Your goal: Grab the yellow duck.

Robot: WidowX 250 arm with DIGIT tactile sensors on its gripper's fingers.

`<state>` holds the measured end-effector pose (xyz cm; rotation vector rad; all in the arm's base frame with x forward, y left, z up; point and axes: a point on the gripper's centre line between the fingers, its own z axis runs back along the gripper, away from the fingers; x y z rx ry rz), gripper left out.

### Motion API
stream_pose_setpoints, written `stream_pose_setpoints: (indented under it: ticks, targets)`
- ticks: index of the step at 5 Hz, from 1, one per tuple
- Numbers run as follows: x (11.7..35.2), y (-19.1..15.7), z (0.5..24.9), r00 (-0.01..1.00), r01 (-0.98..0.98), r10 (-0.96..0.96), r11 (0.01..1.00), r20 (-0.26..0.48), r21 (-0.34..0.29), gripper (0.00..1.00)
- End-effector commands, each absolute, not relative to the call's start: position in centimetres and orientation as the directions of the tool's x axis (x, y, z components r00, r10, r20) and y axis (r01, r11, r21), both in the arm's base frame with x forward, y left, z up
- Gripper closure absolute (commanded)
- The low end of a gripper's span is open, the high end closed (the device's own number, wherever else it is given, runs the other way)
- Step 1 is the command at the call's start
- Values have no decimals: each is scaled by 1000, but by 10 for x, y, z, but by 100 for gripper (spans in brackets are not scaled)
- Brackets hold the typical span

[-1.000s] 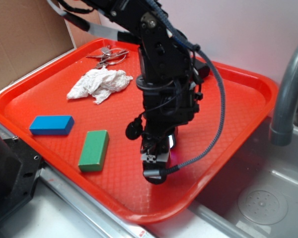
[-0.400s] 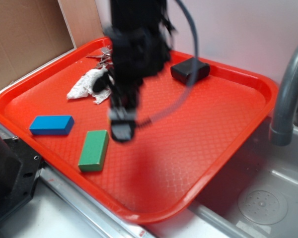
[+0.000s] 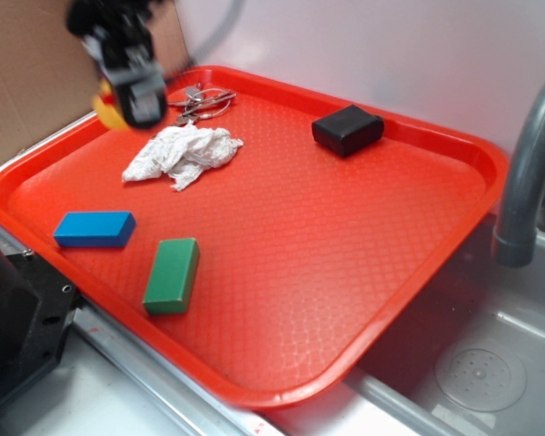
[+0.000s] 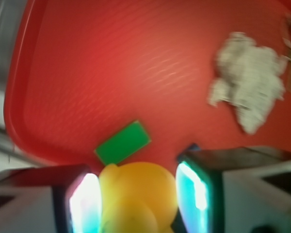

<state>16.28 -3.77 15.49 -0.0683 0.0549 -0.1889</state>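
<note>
The yellow duck [image 4: 136,196] fills the gap between my two fingers in the wrist view, pressed by the lit pads on both sides. My gripper [image 4: 138,199] is shut on it. In the exterior view the gripper [image 3: 132,95] is blurred, high above the tray's far left edge, and a bit of the yellow duck [image 3: 107,109] shows at its left side. The duck hangs well above the red tray [image 3: 345,272].
On the tray lie a blue block [image 3: 94,229], a green block [image 3: 172,275], a crumpled white cloth [image 3: 183,154], a bunch of metal keys [image 3: 198,102] and a black box [image 3: 347,130]. A sink with a grey faucet [image 3: 527,173] is at the right. Cardboard stands at the far left.
My gripper has risen from the tray's middle and swung to the far left, carrying the duck. The black box, partly hidden behind the arm at first, had already come into full view.
</note>
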Motion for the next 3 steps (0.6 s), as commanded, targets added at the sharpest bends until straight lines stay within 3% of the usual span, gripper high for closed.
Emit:
stream_pose_setpoints:
  ticks: [1, 3]
  targets:
    - [159, -16, 192, 1000, 5, -5, 1000, -4, 11, 100]
    - [157, -14, 195, 998, -54, 53, 998, 27, 38, 100]
